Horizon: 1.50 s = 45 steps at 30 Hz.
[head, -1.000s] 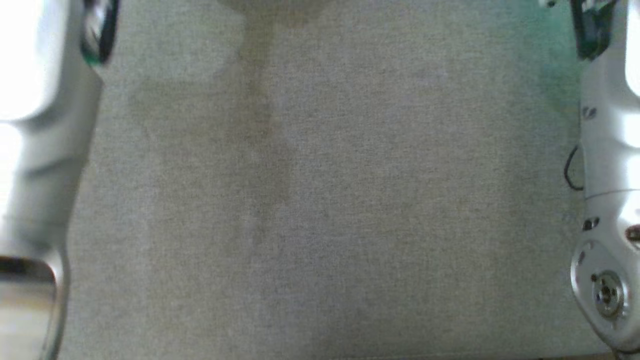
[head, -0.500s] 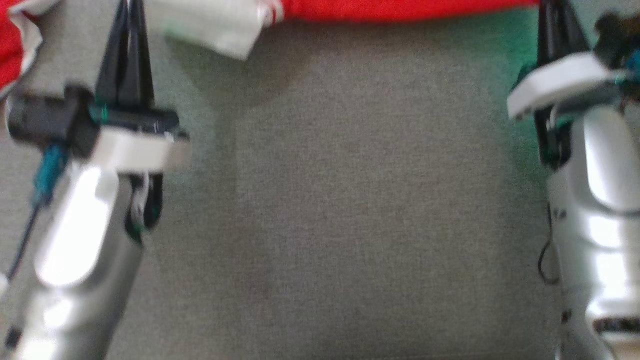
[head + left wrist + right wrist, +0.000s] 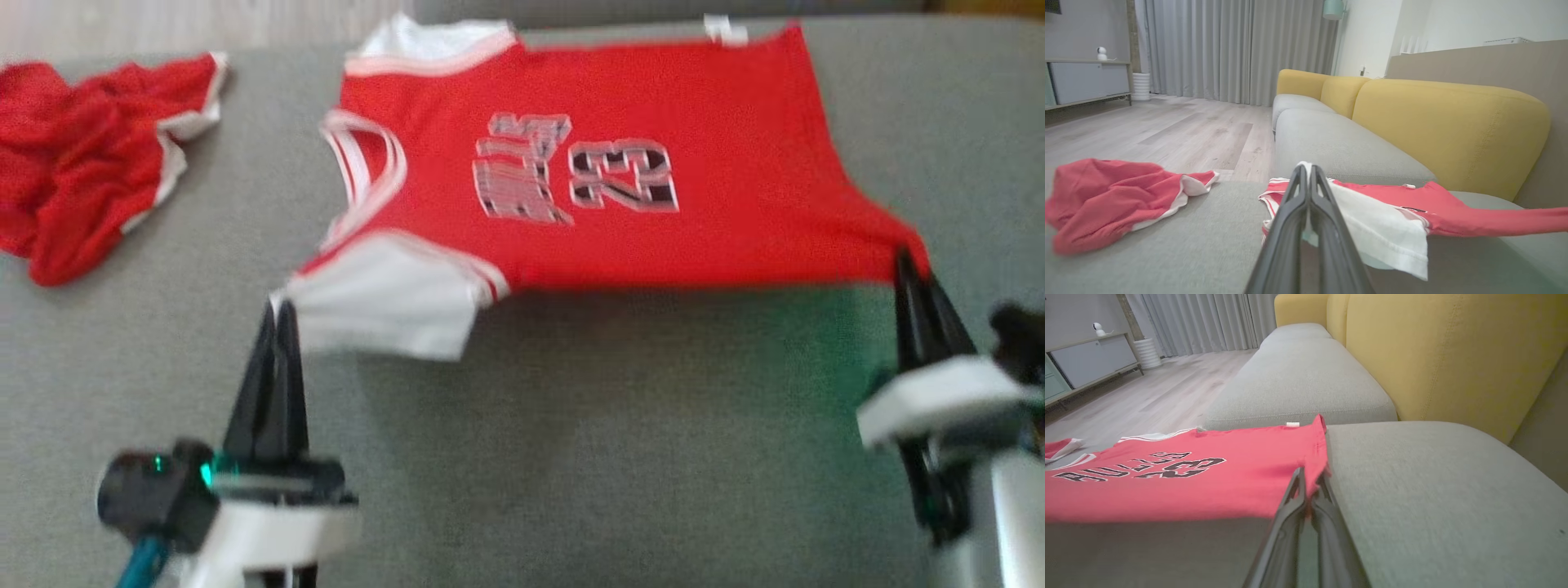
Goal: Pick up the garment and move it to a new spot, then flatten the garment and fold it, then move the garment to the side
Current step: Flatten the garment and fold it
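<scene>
While the red number 23 jersey (image 3: pixel 620 204) lies face up across the grey seat cushion (image 3: pixel 571 457), its near edge is held clear of the fabric between 2 pinches. The left gripper (image 3: pixel 276 314) is closed tight on the white corner by the armhole, and the right gripper (image 3: pixel 904 265) is closed tight on the red hem corner. The step in hand looks like flattening. It would go best if both arms drew the edge toward the robot at an even height, kept the span taut, and let go only once the cloth rests on the cushion. The white end sags and curls, so the left side needs slightly more tension. The head view is blurred, so the white flap may be doubled over or just slack. The jersey's far edge sits at the cushion's far rim. A crumpled red garment (image 3: pixel 90 163) lies well apart on the left.
</scene>
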Tool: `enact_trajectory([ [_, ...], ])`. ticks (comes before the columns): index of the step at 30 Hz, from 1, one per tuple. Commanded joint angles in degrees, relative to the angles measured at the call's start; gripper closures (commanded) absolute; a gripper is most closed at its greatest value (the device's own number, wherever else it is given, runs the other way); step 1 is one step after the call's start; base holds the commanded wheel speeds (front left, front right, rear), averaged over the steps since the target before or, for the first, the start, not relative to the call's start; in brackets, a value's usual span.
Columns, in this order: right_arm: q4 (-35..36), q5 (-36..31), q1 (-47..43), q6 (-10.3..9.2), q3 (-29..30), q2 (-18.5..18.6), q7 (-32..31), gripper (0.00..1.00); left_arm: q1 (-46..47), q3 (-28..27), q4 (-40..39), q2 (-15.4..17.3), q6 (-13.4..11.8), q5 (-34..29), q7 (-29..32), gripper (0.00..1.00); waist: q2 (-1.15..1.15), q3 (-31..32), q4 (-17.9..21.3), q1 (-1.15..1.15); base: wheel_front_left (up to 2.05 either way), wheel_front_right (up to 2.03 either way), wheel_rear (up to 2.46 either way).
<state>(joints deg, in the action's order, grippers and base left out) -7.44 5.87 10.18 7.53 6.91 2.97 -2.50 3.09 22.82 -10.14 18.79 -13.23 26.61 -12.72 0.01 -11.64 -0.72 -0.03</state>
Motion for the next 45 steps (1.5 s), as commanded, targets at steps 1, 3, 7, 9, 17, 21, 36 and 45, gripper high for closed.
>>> enact_trajectory([
  [1,6.3,0.9,-3.6,-0.04,-0.1,-0.1,-2.0,1.0,-1.7,-1.5,-4.6,2.1,-1.4,0.1,1.1,1.0,-0.01,4.2,-1.3,0.03,0.0,0.0,0.0],
  [3,10.8,1.7,-8.5,-0.04,0.5,-0.1,-4.4,1.0,-5.0,-1.2,-7.4,3.0,-2.5,-0.1,2.2,1.0,-0.01,5.5,-1.6,0.03,0.0,0.0,0.0],
  [7,17.8,3.5,-16.9,-0.04,1.8,-0.1,-8.3,1.0,-10.8,-0.3,-11.7,4.7,-3.8,0.3,5.1,1.0,-0.01,7.1,-2.1,0.03,0.0,0.0,0.0],
  [9,19.5,4.3,-19.9,-0.04,1.7,-0.1,-9.8,1.0,-12.9,-0.2,-12.8,5.1,-4.2,1.0,6.2,1.0,-0.01,7.3,-2.2,0.03,0.0,0.0,0.0],
  [17,17.4,4.8,-21.7,-0.04,1.5,-0.1,-12.4,1.0,-14.6,1.8,-9.9,4.4,-2.8,3.2,7.4,1.0,-0.01,6.3,-2.0,0.03,0.0,0.0,0.0],
  [21,12.4,4.8,-19.2,-0.04,1.0,-0.1,-12.8,1.0,-11.9,2.4,-5.7,3.5,-0.9,3.9,6.5,1.0,-0.01,4.9,-2.0,0.03,0.0,0.0,0.0],
  [36,5.4,4.9,-5.4,-0.04,1.1,-0.1,-10.6,1.0,15.2,4.2,12.7,-2.3,4.2,-0.2,4.6,1.0,-0.01,-2.6,0.3,0.03,0.0,0.0,0.0],
  [45,-0.8,3.9,2.3,-0.04,1.5,-0.1,-8.5,1.0,24.5,4.0,24.1,-4.2,5.5,-1.6,1.4,1.0,-0.01,-5.8,1.6,0.03,0.0,0.0,0.0],
])
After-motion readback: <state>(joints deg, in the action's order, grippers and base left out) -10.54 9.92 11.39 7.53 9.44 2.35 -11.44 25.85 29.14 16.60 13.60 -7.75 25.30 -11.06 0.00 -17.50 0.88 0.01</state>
